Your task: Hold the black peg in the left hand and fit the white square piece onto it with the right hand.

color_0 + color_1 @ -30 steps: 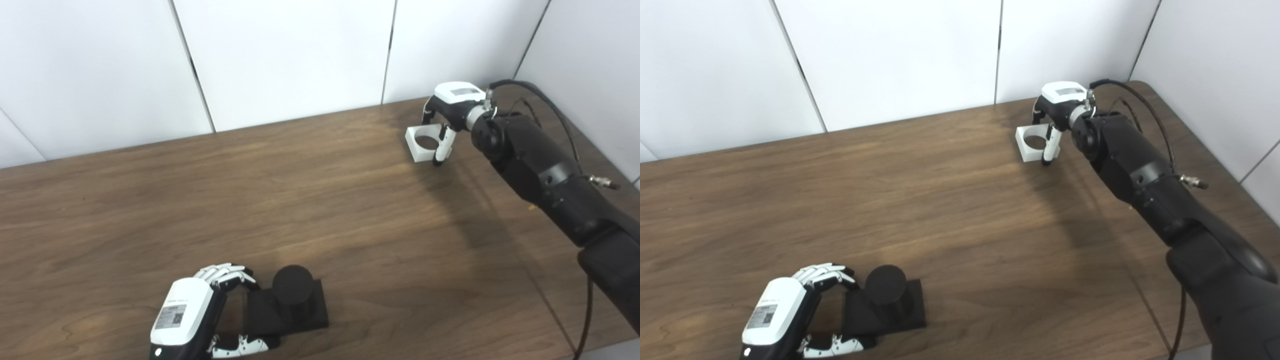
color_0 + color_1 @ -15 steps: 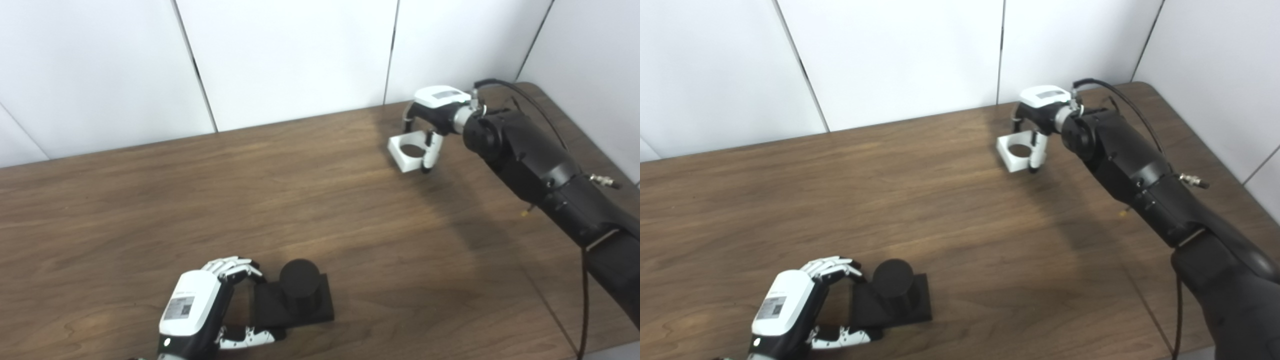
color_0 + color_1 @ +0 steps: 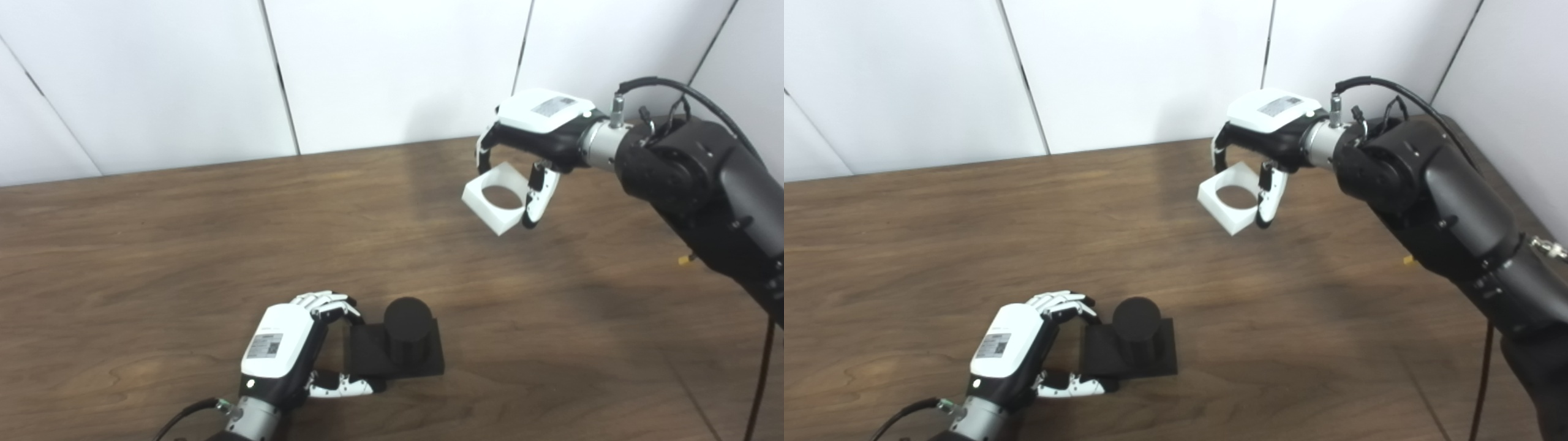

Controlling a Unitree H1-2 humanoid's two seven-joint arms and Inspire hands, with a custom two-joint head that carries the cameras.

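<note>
Left eye view has the brown wooden table (image 3: 184,245) filling most of the frame, with white wall panels (image 3: 392,67) across the top. Down at the bottom, a bit left of center, the left hand (image 3: 288,349) sits low at the table with its white back plate facing up. Its fingers (image 3: 324,301) curl over the far left corner of the black peg (image 3: 406,327) base and the thumb (image 3: 343,386) presses along the near left edge, so the hand is closed on that flat square base. The peg itself is a short black cylinder standing upright in the middle of the base, and the base looks flat on the table.

Up in the upper right of the frame, the right hand (image 3: 530,144) reaches in from the right edge on its big black arm, a black cable (image 3: 686,92) looping over the wrist. It's clamped on the white square piece (image 3: 497,205), fingers coming down on the far side and the thumb (image 3: 539,199) on the near right side. The piece is a white block with a round hole through it, held tilted with its lower corner dipping toward the camera, and it's up off the table with its soft shadow on the wood below.

White piece and peg are well apart, the piece sitting up and to the right of the peg in the picture. A tiny yellow speck (image 3: 683,260) sticks out from the side of the right arm.
</note>
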